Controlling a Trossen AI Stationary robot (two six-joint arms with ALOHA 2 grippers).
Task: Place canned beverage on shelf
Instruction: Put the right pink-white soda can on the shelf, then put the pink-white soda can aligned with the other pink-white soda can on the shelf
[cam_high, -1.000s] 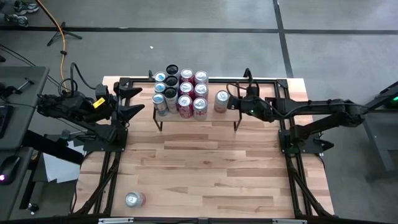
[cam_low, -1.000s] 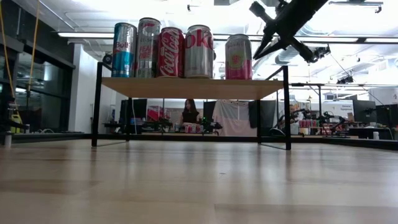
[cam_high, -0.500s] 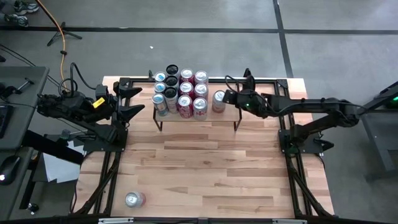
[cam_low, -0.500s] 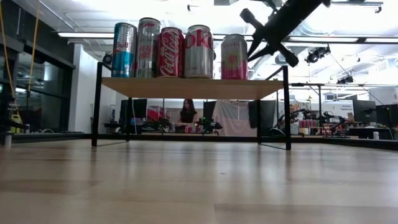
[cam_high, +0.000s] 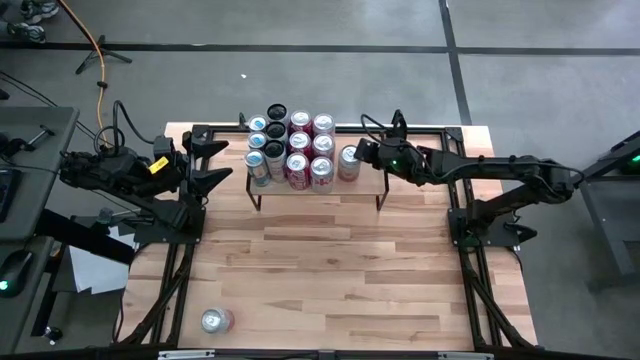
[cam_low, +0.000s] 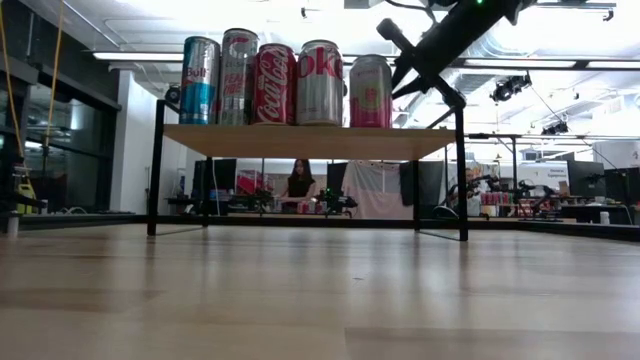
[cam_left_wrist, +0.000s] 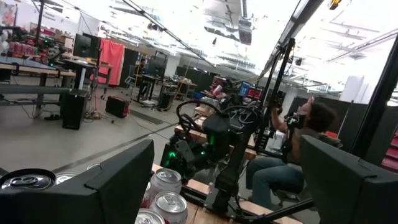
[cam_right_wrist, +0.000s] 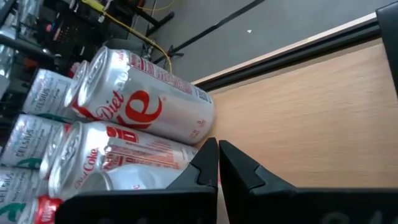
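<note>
The shelf (cam_high: 318, 186) is standing toward the twelve o'clock edge of the light wood bench (cam_high: 330, 270), its plank top resting on thin black legs. A block of upright cans (cam_high: 288, 150) is crowding the nine o'clock half of the shelf top, among them Diet Coke, red Coca-Cola, white-and-teal and black-topped ones. At the three o'clock end of that block a pink-and-silver can (cam_high: 348, 162) is standing upright on the plank, just beside the Diet Coke cans; in the low view it is showing as the end can (cam_low: 371, 91) of the row.

The right gripper (cam_high: 362, 152) is reaching in from three o'clock, and its fingers are pressed together with nothing between them. Its tip is sitting right against the three o'clock side of the pink-and-silver can; whether it is actually touching cannot be told. In the right wrist view the shut fingers (cam_right_wrist: 208, 165) are pointing at the Diet Coke cans (cam_right_wrist: 146, 102).

The left gripper (cam_high: 205, 160) is waiting over the bench's nine o'clock side, well apart from the shelf, its fingers spread wide and holding nothing.

Another can (cam_high: 215, 320) is standing upright alone near the bench's seven o'clock corner. A seated person (cam_low: 300, 182) is showing in the room behind the shelf.
</note>
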